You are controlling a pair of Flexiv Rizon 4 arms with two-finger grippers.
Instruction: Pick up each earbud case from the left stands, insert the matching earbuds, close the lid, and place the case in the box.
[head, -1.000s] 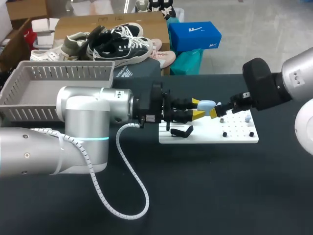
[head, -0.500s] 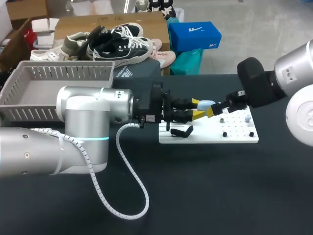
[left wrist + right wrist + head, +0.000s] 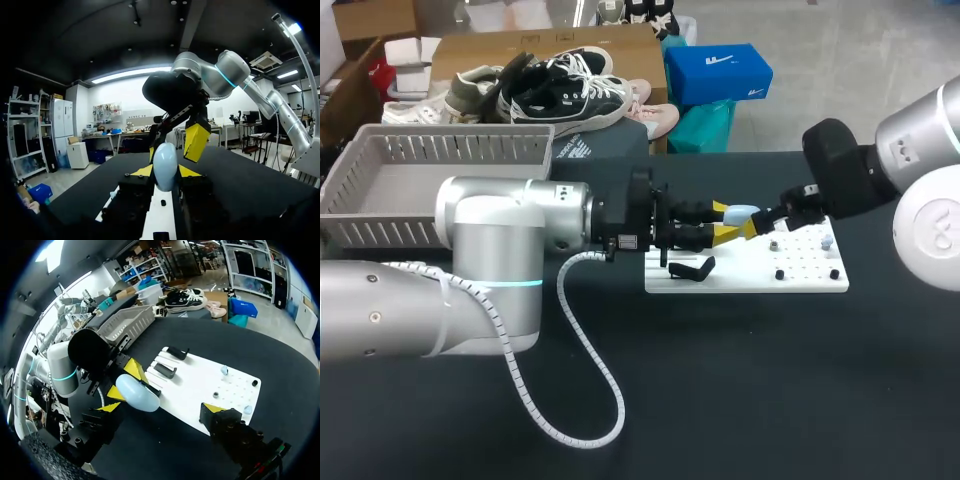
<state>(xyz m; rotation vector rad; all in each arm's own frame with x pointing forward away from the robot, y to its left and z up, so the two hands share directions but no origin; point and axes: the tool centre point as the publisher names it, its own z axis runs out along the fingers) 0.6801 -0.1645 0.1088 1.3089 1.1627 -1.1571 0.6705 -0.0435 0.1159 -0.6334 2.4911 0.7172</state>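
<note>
A pale blue earbud case point(image 3: 742, 213) hangs above the middle of the white board's point(image 3: 750, 278) back edge. My left gripper point(image 3: 724, 222) is shut on it from two sides. In the left wrist view the case point(image 3: 165, 166) stands on end between the yellow tips, with its lid down. My right gripper point(image 3: 760, 223) faces it from the right, open wide, with its fingers close to the case's far end without touching. In the right wrist view the case point(image 3: 137, 392) lies ahead of my right gripper point(image 3: 161, 408). Small blue earbuds point(image 3: 224, 370) sit on the board.
Two black stands point(image 3: 692, 268) sit at the board's left end, and small black pegs point(image 3: 779, 273) dot its right half. A grey slatted basket point(image 3: 440, 165) stands at the back left. A white cable point(image 3: 582, 350) loops over the dark tabletop in front of my left arm.
My right arm has shifted a little to the left and down, bringing its open fingers closer to the case. The left arm and the case have not moved.
</note>
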